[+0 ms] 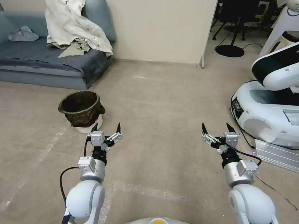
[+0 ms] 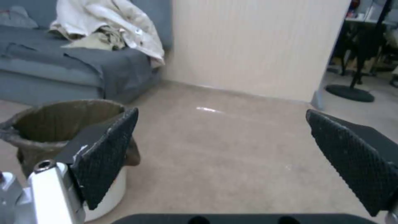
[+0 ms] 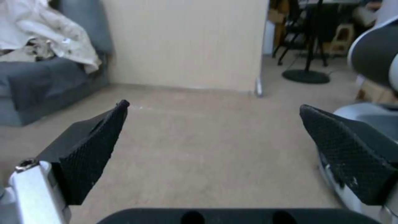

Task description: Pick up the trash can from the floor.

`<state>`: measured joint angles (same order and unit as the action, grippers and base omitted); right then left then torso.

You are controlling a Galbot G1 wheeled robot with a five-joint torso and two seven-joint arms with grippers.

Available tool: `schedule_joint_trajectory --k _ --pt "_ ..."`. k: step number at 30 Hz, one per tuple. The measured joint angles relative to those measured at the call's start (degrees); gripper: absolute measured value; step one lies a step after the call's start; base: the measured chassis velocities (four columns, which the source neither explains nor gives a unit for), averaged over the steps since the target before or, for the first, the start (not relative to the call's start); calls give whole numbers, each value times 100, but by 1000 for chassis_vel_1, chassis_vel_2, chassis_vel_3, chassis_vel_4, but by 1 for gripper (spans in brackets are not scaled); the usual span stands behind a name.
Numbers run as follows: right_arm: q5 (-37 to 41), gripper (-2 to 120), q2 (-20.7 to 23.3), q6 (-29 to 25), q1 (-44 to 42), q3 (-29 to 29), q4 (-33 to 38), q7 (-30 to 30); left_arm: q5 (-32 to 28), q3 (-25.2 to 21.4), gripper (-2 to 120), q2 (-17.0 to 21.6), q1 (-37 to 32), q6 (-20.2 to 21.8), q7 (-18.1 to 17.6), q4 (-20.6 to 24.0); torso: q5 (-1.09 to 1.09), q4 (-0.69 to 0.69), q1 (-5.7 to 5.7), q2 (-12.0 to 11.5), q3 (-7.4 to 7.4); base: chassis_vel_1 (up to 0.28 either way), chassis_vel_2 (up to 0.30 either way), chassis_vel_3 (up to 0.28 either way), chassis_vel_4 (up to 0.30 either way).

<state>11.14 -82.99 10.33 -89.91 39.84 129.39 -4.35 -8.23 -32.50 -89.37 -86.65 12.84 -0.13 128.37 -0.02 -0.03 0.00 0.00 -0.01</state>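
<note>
So the left gripper (image 1: 106, 128), fingers wide apart, should reach forward and pinch the rim of the trash can (image 1: 81, 109). It stands on the floor (image 1: 162, 102) at middle left, round, white, with a crinkly dark bag. The right gripper (image 1: 218, 128) waits, fingers apart.

In the left wrist view, a finger (image 2: 105, 158) of the left hand (image 2: 224, 161) hides part of the trash can (image 2: 49, 124), and the picture's edge cuts its far side. The sofa (image 1: 46, 62) runs off the head view's edge.
</note>
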Motion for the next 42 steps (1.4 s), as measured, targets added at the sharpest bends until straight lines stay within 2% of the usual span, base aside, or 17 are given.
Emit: schedule_joint_trajectory --k 1,4,13,27,42 --pt "159 100 60 -71 -33 64 -15 -88 -9 -88 100 44 -53 65 -31 56 7 2 1 0 1 0 0 0 0" --pt "250 100 94 -169 -47 88 -43 -137 -36 -145 100 84 -92 54 -3 76 1 2 0 0 0 0 0 0 0" --pt "364 100 127 -545 -147 62 -216 -195 -121 -231 100 137 -273 -73 78 17 2 3 0 0 1 0 0 0 0" --pt "488 100 177 -716 -137 10 -325 -134 -15 -258 100 84 -463 -204 40 57 2 2 0 0 1 6 8 7 6" --pt "512 100 211 -801 -76 -41 -420 -184 13 -302 100 45 -573 -318 -3 91 2 2 0 0 1 89 86 79 82"
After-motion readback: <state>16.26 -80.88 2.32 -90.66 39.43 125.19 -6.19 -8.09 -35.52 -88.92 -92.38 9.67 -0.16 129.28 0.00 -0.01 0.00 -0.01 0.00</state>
